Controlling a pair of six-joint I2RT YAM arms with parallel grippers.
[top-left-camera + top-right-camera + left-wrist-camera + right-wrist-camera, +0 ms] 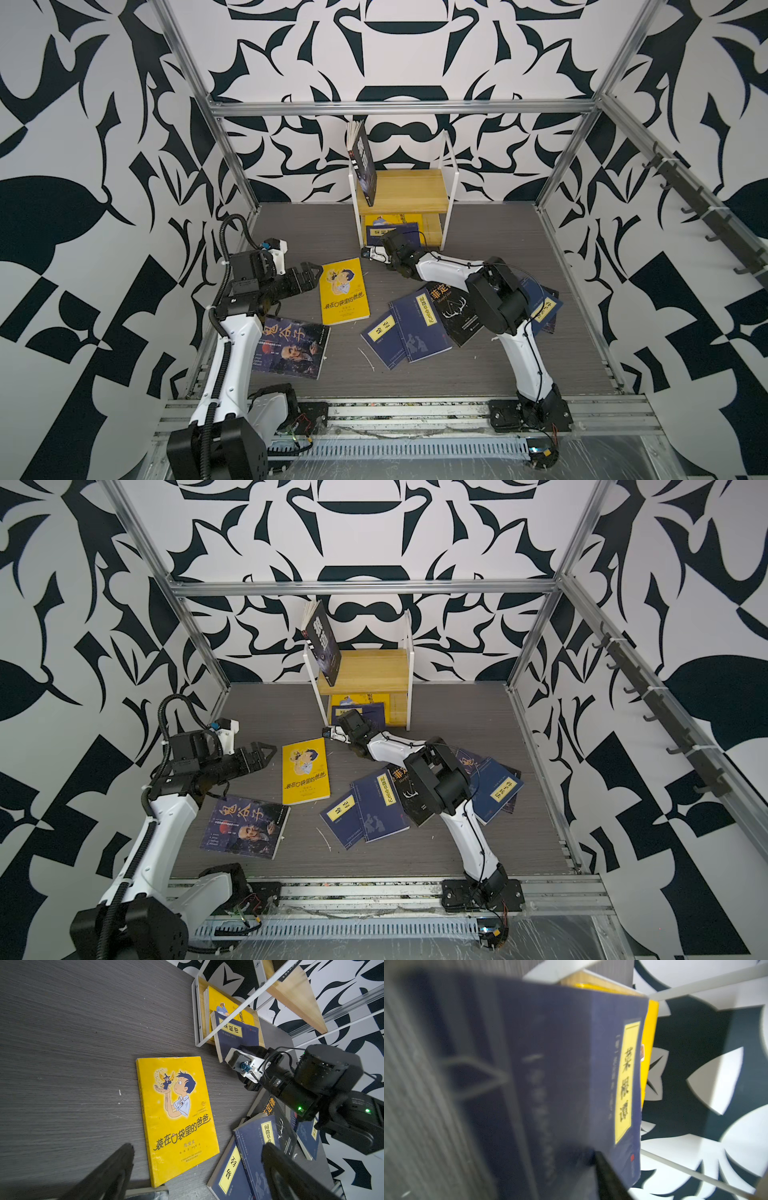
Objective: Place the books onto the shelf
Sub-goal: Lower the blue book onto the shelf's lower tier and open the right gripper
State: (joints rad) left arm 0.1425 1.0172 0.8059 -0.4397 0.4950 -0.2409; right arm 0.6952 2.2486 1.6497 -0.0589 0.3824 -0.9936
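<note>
The shelf (405, 189) (368, 667) stands at the back. A black book (365, 166) leans upright on its top board. On its lower board lies a yellow book (395, 218) with a navy book (397, 231) (571, 1064) on it, sticking out the front. My right gripper (390, 239) is at that navy book's front edge. One finger (608, 1178) lies along the cover and the other is hidden. My left gripper (309, 276) (198, 1147) hovers open at the edge of a yellow cartoon book (344, 291) (176, 1109) lying flat, holding nothing.
A dark portrait book (291, 347) lies flat under the left arm. Two navy books (415, 328), a black antler book (453, 311) and another navy book (546, 309) overlap under the right arm. Aluminium frame posts and patterned walls close in the grey table (519, 249).
</note>
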